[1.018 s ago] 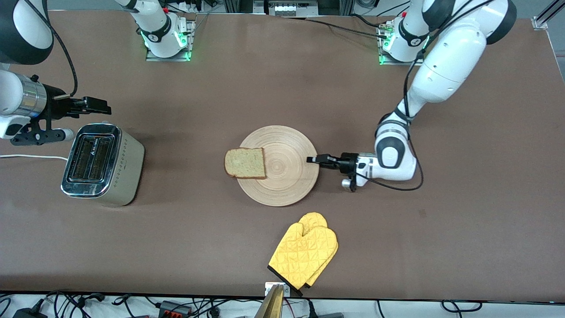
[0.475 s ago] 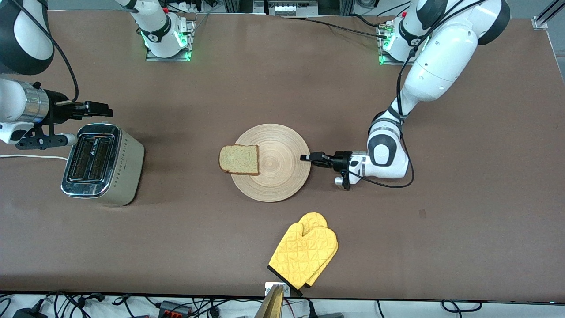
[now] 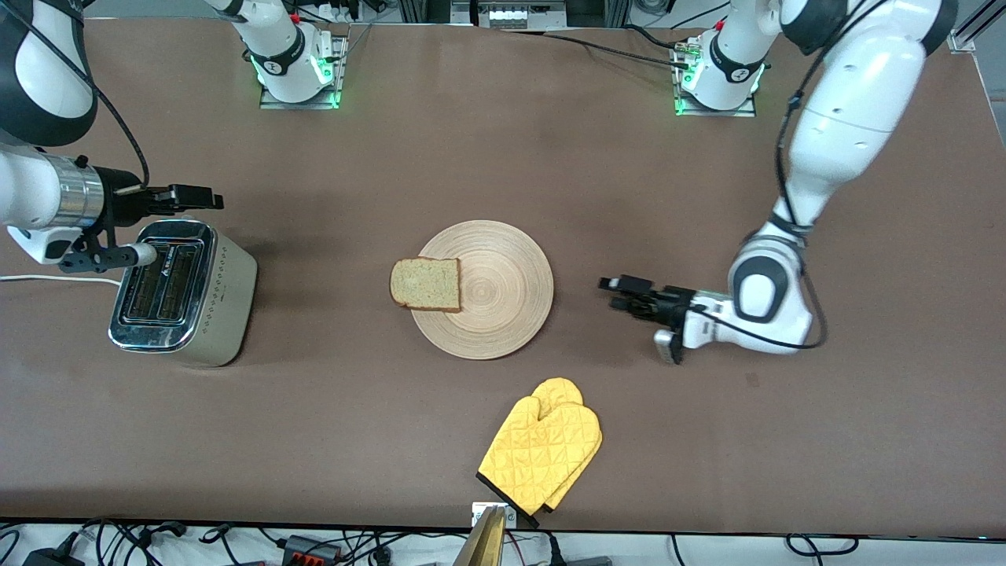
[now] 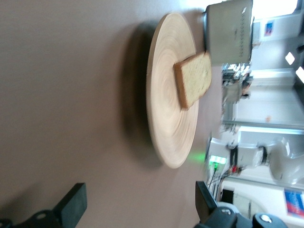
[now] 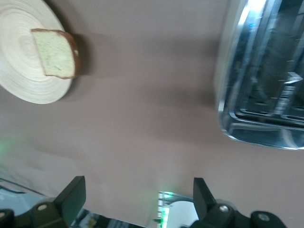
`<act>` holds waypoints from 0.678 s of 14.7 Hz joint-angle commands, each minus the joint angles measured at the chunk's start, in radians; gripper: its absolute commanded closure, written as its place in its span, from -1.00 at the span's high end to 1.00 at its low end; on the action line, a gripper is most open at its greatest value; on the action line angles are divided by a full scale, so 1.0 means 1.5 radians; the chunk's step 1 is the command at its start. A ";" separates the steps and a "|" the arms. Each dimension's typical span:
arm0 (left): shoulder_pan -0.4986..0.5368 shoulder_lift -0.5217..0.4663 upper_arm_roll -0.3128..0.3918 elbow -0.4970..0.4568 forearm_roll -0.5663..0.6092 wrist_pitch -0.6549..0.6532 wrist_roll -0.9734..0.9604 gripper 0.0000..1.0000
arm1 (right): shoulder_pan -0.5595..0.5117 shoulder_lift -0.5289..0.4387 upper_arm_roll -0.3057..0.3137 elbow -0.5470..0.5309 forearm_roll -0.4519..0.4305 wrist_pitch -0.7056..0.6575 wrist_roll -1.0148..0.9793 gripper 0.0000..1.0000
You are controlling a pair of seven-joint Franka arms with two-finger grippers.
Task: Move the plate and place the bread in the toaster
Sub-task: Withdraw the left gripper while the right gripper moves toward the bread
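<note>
A round, flat, light wooden plate (image 3: 483,289) lies in the middle of the brown table (image 3: 503,157). A square slice of pale bread with a dark crust (image 3: 425,284) rests on the plate's edge that faces the toaster and sticks out over the rim a little. The boxy beige toaster with a shiny top (image 3: 182,292) stands at the right arm's end of the table, well apart from the plate.

The left gripper (image 3: 618,288) is low over the table near the plate, not touching it, with its fingers spread wide and nothing between them. The right gripper (image 3: 206,198) hangs high over the table beyond the toaster's far end, fingers wide apart too. A yellow oven mitt (image 3: 542,454) lies nearer to the front camera than the plate.
</note>
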 commanded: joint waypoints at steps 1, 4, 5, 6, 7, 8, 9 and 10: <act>0.030 -0.004 0.001 0.112 0.196 -0.119 -0.068 1.00 | 0.024 0.018 0.004 -0.024 0.026 0.046 0.047 1.00; 0.046 -0.039 0.001 0.186 0.386 -0.237 -0.091 1.00 | 0.058 0.008 0.005 -0.103 0.052 0.151 0.049 1.00; 0.047 -0.066 0.001 0.191 0.457 -0.260 -0.098 1.00 | 0.063 0.005 0.005 -0.135 0.078 0.189 0.049 1.00; 0.045 -0.098 0.000 0.192 0.530 -0.268 -0.107 1.00 | 0.069 0.000 0.005 -0.160 0.097 0.223 0.049 1.00; 0.042 -0.127 0.000 0.192 0.585 -0.268 -0.125 1.00 | 0.081 -0.004 0.005 -0.186 0.102 0.257 0.049 1.00; 0.041 -0.157 -0.001 0.192 0.640 -0.269 -0.151 1.00 | 0.094 -0.006 0.005 -0.202 0.104 0.285 0.050 1.00; 0.039 -0.184 -0.006 0.192 0.681 -0.269 -0.177 1.00 | 0.109 -0.009 0.005 -0.218 0.112 0.314 0.062 1.00; 0.039 -0.209 -0.011 0.193 0.705 -0.269 -0.198 1.00 | 0.118 -0.009 0.005 -0.238 0.129 0.340 0.085 1.00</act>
